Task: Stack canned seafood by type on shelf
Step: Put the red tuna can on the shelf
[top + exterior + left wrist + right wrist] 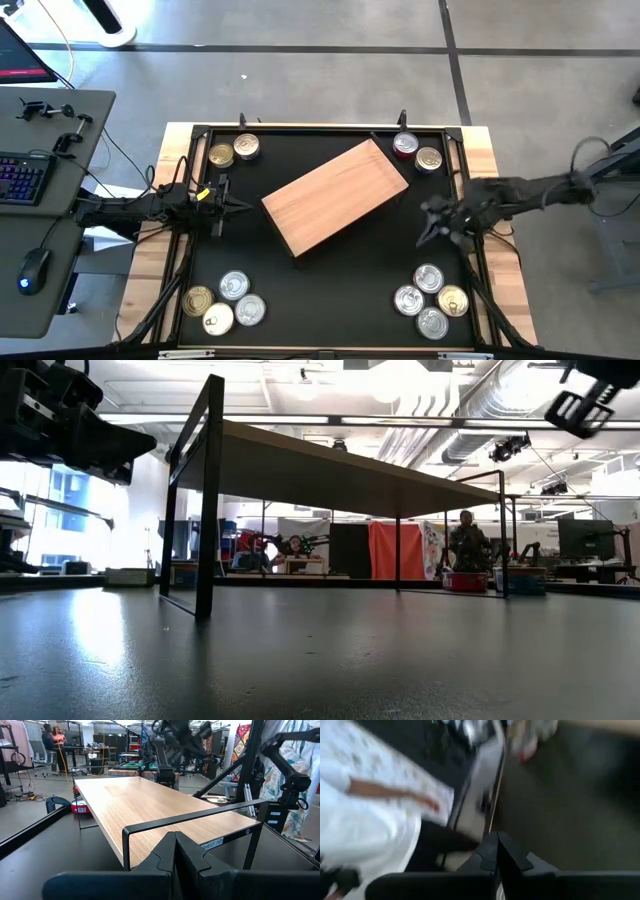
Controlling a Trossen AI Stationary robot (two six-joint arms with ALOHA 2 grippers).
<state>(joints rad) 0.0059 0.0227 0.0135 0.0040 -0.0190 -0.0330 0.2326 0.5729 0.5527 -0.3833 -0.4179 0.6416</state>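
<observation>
The shelf (335, 197), a light-brown board on thin black legs (208, 500), stands askew in the middle of the black tabletop. Canned seafood lies in four groups on the tabletop: two tins at the far left (234, 151), a red tin (405, 146) beside a gold-topped one (428, 159) at the far right, several at the near left (225, 302), and several at the near right (430, 302). My left gripper (240, 205) is shut and level, just left of the shelf (150, 805). My right gripper (427, 236) is shut, raised right of the shelf, holding nothing.
A black frame (320, 130) rims the tabletop, with wooden strips (490, 150) outside it. A desk with a keyboard (22, 178) and a mouse (33, 270) stands to the left. People (466, 545) show in the room beyond the table.
</observation>
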